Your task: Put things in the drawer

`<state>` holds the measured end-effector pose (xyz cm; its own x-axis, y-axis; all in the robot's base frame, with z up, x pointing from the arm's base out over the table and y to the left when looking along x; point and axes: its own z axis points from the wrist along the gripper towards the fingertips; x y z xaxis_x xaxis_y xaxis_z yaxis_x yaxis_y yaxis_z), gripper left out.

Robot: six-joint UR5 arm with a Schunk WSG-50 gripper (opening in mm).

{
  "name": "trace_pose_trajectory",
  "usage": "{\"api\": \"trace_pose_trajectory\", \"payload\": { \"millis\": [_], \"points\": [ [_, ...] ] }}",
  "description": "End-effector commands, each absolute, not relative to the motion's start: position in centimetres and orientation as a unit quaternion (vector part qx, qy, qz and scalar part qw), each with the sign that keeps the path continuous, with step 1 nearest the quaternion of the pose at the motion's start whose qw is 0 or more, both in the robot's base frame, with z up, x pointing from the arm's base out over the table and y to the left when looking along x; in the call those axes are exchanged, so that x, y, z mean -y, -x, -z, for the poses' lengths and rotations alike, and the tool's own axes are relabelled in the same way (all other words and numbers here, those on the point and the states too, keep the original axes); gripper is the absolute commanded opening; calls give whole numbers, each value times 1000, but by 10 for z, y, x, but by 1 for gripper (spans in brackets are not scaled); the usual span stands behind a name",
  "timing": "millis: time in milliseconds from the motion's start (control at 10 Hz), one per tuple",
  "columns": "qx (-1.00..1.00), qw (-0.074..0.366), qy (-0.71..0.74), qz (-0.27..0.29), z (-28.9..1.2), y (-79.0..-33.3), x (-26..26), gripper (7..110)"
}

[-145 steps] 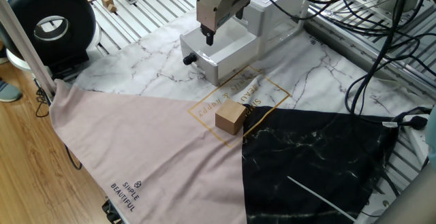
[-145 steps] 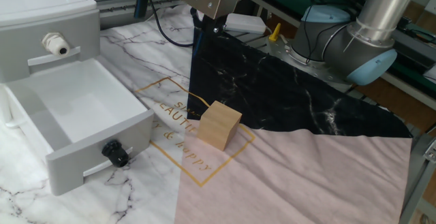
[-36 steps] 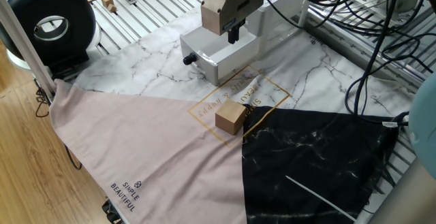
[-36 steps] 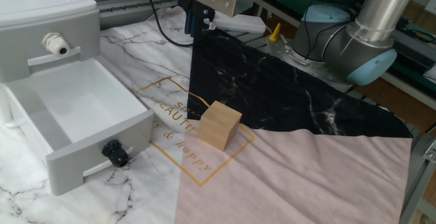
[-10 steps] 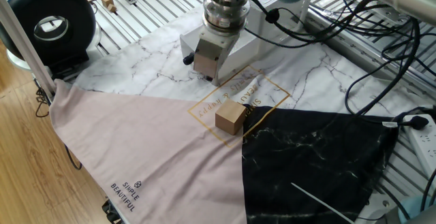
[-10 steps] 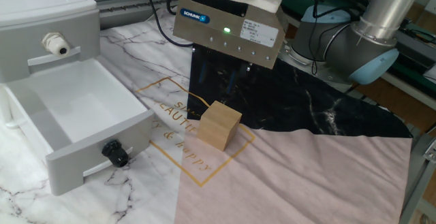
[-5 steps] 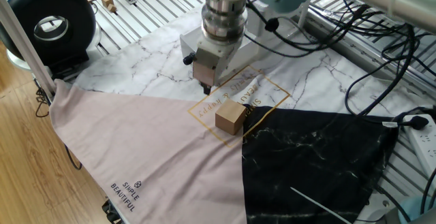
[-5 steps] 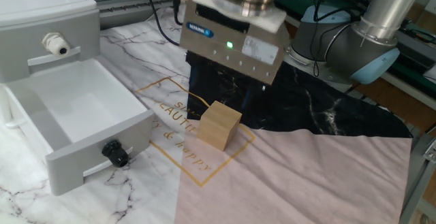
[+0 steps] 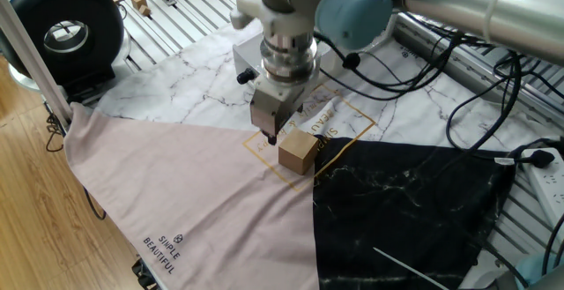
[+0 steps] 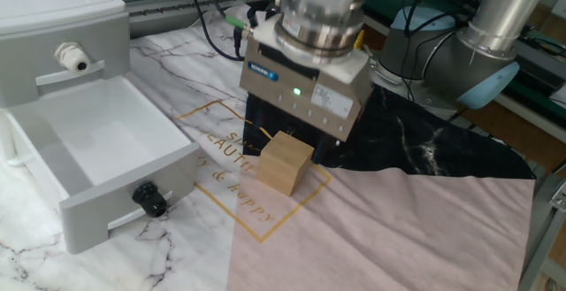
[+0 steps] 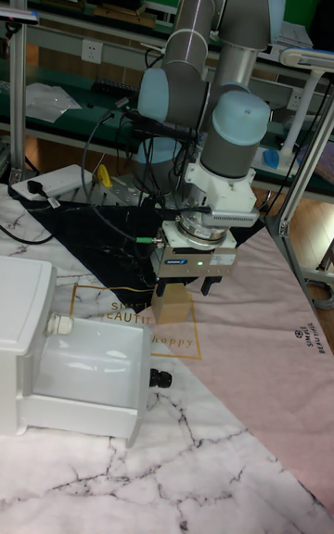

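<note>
The tan cube (image 9: 298, 152) (image 10: 285, 163) (image 11: 174, 309) rests on the gold-printed square where the marble, pink and black cloths meet. My gripper (image 9: 280, 137) (image 11: 185, 291) hangs low directly over the cube, open. In the tall fixed view its two dark fingertips (image 11: 160, 290) are spread apart with the cube's top between them. Whether they touch the cube I cannot tell. The white drawer (image 10: 164, 163) (image 11: 88, 376) stands pulled out and empty, with its black knob (image 10: 150, 200) facing the cube. In one fixed view the arm hides most of the drawer (image 9: 248, 59).
The white cabinet (image 10: 44, 26) rises behind the drawer. A black round device (image 9: 62, 30) stands at the far left corner. Cables (image 9: 493, 87) trail along the right side. A power strip (image 11: 51, 184) lies behind the mat. Tiny wooden blocks (image 9: 139, 4) lie far off.
The gripper has moved from over the drawer's front toward the cube and come down, so its fingers now reach the cube's top. Cube and drawer have not moved.
</note>
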<state>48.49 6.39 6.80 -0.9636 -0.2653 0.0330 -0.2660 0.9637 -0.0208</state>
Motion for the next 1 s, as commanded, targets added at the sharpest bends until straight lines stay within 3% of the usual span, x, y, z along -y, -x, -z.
{"api": "trace_pose_trajectory", "payload": {
  "millis": [0, 500, 900],
  "points": [
    [992, 21, -127, -13, -55, -481, -64, 66],
    [991, 25, -129, -20, -52, -481, -57, 66],
    [991, 13, -136, 8, -44, -491, -58, 66]
  ]
}}
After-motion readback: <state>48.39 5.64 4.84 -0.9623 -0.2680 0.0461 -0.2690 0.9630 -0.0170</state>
